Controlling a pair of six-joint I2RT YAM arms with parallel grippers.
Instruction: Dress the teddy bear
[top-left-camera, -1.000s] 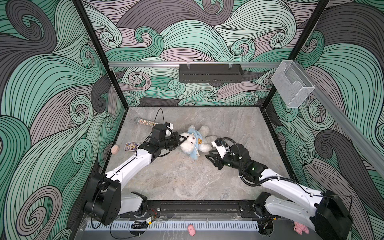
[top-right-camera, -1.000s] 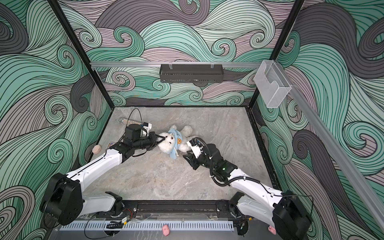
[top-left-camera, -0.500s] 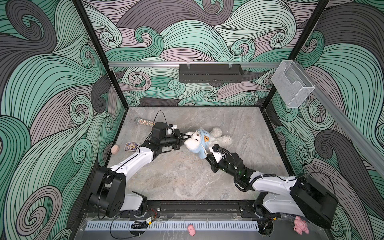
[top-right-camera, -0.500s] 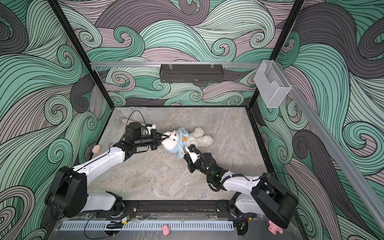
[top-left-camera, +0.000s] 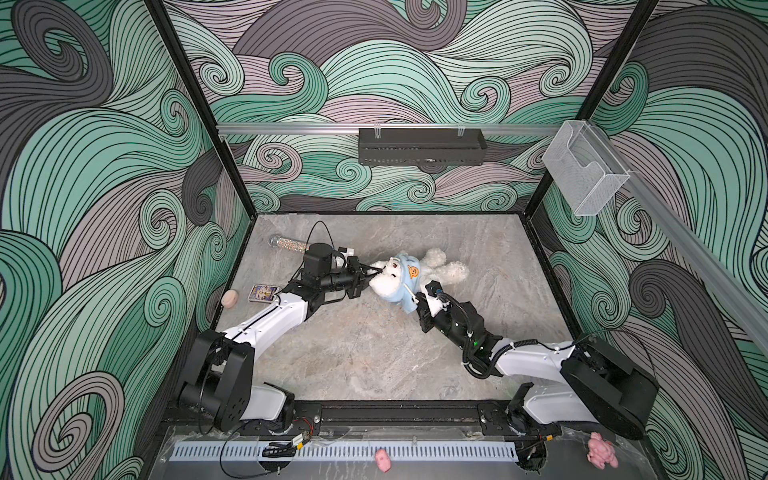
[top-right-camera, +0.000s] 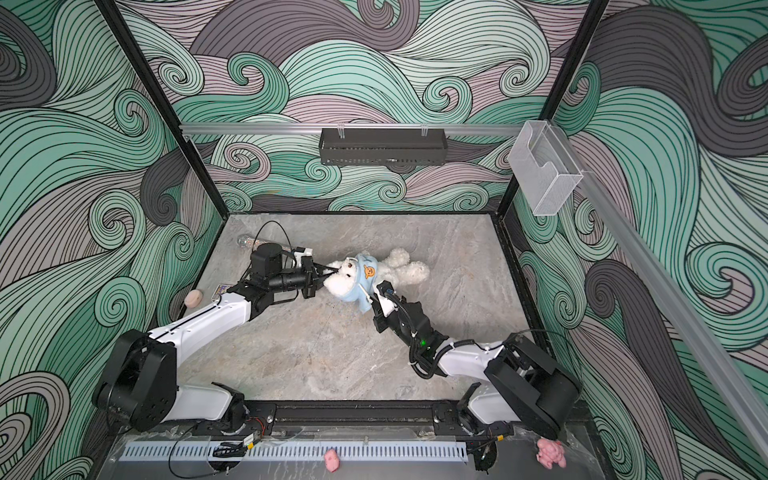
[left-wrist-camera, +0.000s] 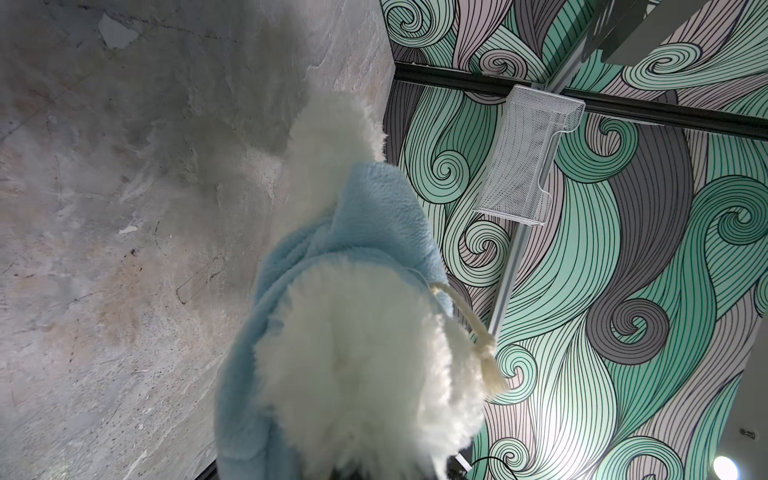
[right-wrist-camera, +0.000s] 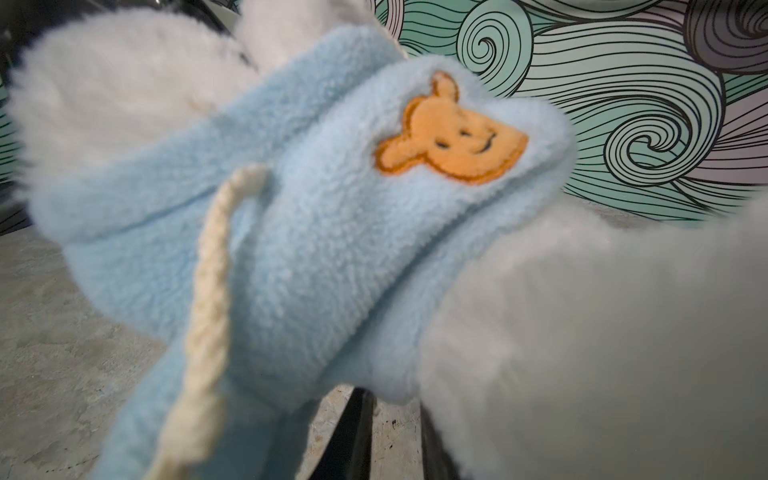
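The left gripper (top-left-camera: 370, 274) is clamped tight on white fur at the head of the teddy bear (top-left-camera: 390, 281). The bear is held up mid-table over the grey tabletop (top-left-camera: 353, 353), legs toward the back right. A light-blue hoodie (top-left-camera: 402, 291) with an orange patch is bunched around its head and trunk. The right gripper (top-left-camera: 417, 301) sits at the hoodie's loose hem — gripping or not, I cannot tell. Farther out, a black tray (top-left-camera: 422, 146) hangs on the back rail, its inside hidden, and a white mesh bin (top-left-camera: 586, 174) on the right rail.

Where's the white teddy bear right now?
In both top views the teddy bear is mid-table, left hand at its head, right hand at its blue hoodie.
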